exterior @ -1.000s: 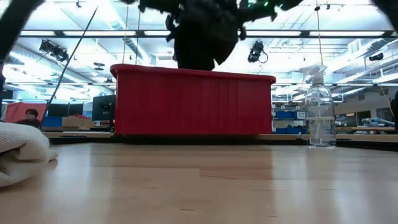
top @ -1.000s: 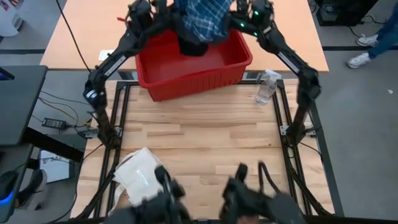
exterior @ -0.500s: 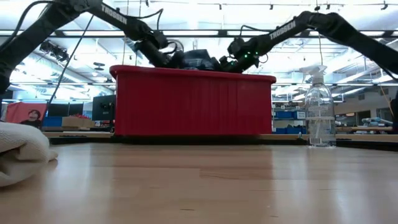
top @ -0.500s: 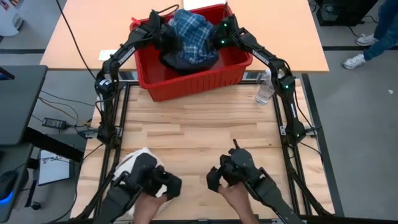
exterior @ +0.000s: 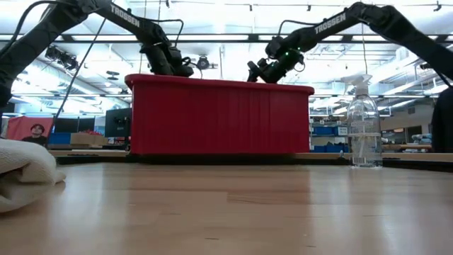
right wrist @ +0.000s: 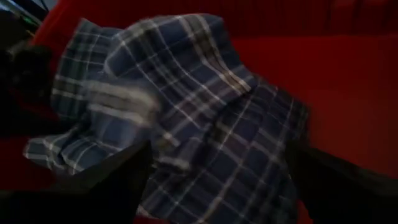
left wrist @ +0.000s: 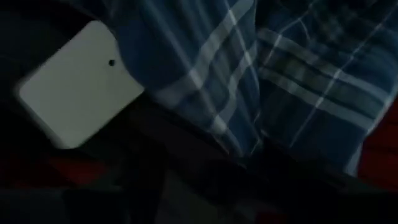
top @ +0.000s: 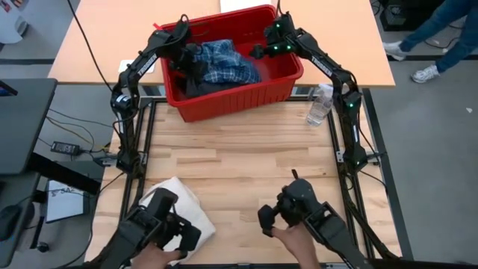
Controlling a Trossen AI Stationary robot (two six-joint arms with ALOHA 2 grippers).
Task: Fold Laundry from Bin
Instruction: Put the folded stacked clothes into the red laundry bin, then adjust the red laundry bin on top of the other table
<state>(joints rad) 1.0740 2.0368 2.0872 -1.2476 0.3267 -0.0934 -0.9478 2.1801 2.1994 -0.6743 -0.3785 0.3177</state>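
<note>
Since the earlier frame the plaid shirt (top: 221, 61) has been dropped from above into the red bin (top: 246, 93), where it is left heaped on dark laundry (top: 196, 78), the left tool (top: 187, 54) and right tool (top: 259, 51) being spread wide and empty over it, presumably for a fresh grasp.

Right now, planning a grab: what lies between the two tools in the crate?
The plaid shirt, heaped on dark clothes, shown in the high view.
</note>
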